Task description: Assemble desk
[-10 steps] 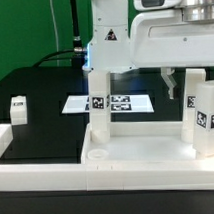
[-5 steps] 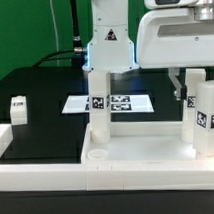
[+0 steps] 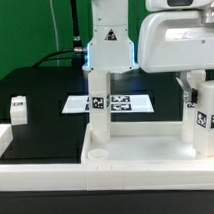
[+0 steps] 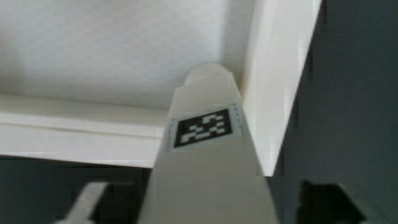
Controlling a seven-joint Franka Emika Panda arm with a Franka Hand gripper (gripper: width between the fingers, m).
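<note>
Across the bottom of the exterior view lies the tabletop point(image 3: 137, 154), rims up. One leg point(image 3: 96, 110) stands at its back corner on the exterior view's left, and a second leg point(image 3: 206, 122) stands upright at the exterior view's right edge. A loose leg point(image 3: 17, 108) sits on the black table point(image 3: 50, 97) far to the exterior view's left, and the marker board point(image 3: 77, 103) lies behind the tabletop. My gripper point(image 3: 189, 89) hangs at the second leg's top, with one finger showing beside it.

From the wrist view, that second leg stands between the fingers point(image 4: 89, 205), its marker point(image 4: 205, 130) facing the camera and its foot on the tabletop close to a rim. I see a dark sliver on each side of the leg, so I read the jaws as partly open with nothing in hold yet.

My worry is an off-centre close. One pad would touch first and tilt or twist the leg in its seat. A grip this near the top could also lever the leg over, or drag the tabletop along when I lift or turn.
</note>
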